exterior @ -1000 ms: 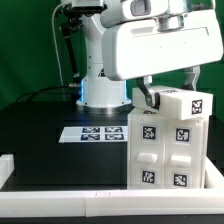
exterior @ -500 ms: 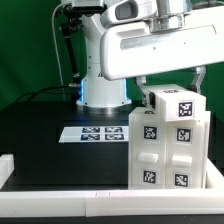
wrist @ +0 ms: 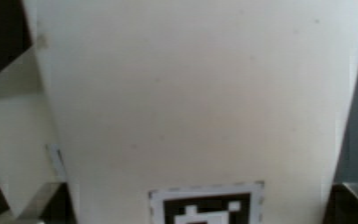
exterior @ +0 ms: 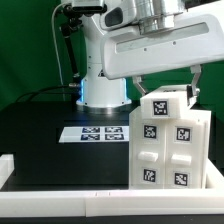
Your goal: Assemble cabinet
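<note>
The cabinet [exterior: 168, 150] is a tall white box with panelled faces and several square tags, standing at the exterior view's right. A smaller white tagged top piece [exterior: 158, 107] sits on its upper edge. My gripper [exterior: 166, 95] comes down from above, one finger [exterior: 141, 90] on each side of that piece, and is shut on it. The wrist view is filled by a white face [wrist: 194, 100] with one tag [wrist: 208, 208] at its edge. My finger tips show there at the bottom left and right edges.
The marker board [exterior: 95, 133] lies flat on the black table, to the exterior view's left of the cabinet. The arm's base [exterior: 102, 92] stands behind it. A white raised rim [exterior: 60, 192] runs along the table's front and left edge.
The top piece has shifted toward the exterior view's left on the cabinet, its tag turning more to the front. My gripper moved with it and sits slightly lower.
</note>
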You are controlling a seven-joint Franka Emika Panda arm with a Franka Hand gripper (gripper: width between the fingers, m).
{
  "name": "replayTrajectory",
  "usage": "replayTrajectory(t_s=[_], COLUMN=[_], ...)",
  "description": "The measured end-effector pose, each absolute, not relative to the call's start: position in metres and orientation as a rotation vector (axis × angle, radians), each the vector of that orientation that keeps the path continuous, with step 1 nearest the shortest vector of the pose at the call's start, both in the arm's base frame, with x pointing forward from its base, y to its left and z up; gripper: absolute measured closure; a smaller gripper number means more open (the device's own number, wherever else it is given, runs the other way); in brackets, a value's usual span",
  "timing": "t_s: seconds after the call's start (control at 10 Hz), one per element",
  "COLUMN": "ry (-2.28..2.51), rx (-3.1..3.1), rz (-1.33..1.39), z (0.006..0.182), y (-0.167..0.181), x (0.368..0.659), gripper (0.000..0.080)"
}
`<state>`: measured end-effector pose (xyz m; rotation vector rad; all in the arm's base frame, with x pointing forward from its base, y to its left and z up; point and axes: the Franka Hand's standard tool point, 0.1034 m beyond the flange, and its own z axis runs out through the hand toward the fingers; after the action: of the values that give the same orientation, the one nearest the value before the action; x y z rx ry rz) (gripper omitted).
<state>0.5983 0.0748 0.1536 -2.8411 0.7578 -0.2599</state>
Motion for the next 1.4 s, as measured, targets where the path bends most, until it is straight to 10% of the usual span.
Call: replayTrajectory(t_s=[1.4], ry=[2.191], rx=[-1.728], rz=[0.034], z=[0.1523], y=[0.0736], x=[0.5956], gripper=[0.024])
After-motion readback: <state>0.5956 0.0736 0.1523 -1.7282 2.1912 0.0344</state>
